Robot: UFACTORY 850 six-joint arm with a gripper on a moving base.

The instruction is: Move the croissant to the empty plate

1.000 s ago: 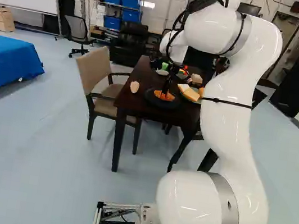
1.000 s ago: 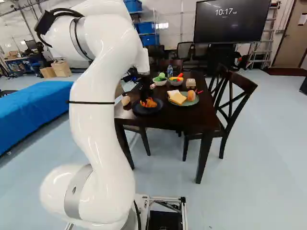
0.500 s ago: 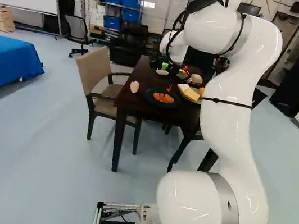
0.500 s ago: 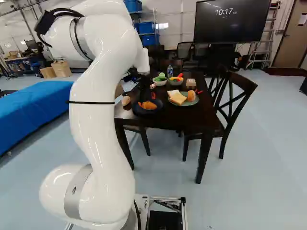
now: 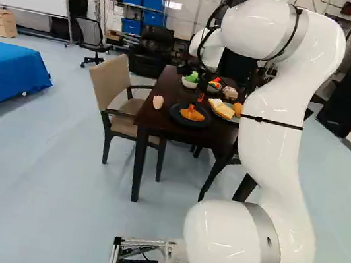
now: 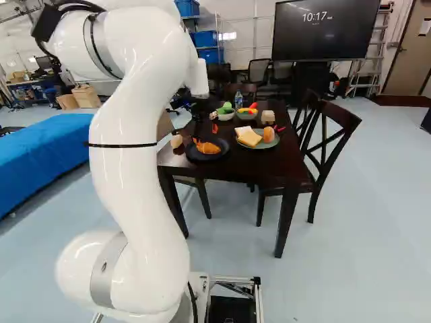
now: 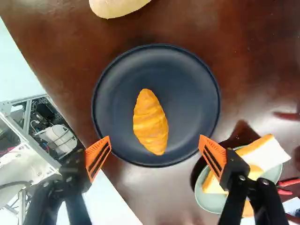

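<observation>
My gripper (image 5: pixel 202 92) hangs above the dark plate, its orange pads clear of the food. In the wrist view the gripper (image 7: pixel 154 146) stands wide open with nothing gripped. The orange-brown croissant (image 7: pixel 150 123) lies on the dark round plate (image 7: pixel 187 79), near its middle, ahead of the two fingertips. No other food is on that plate. The right base view also shows the croissant (image 6: pixel 207 147) lying there, fully in sight.
A green plate (image 6: pixel 258 145) holding bread slices and a rounded orange food stands beside the dark plate. A pale oval food (image 5: pixel 158 102) lies near the table edge. Farther back are two bowls (image 6: pixel 246 115), a bottle (image 6: pixel 238 100) and a small carton. Chairs stand around the table (image 6: pixel 269 168).
My gripper has opened and risen away from the dark plate, leaving the croissant lying on it. The upper arm has shifted slightly back. The base has stayed put.
</observation>
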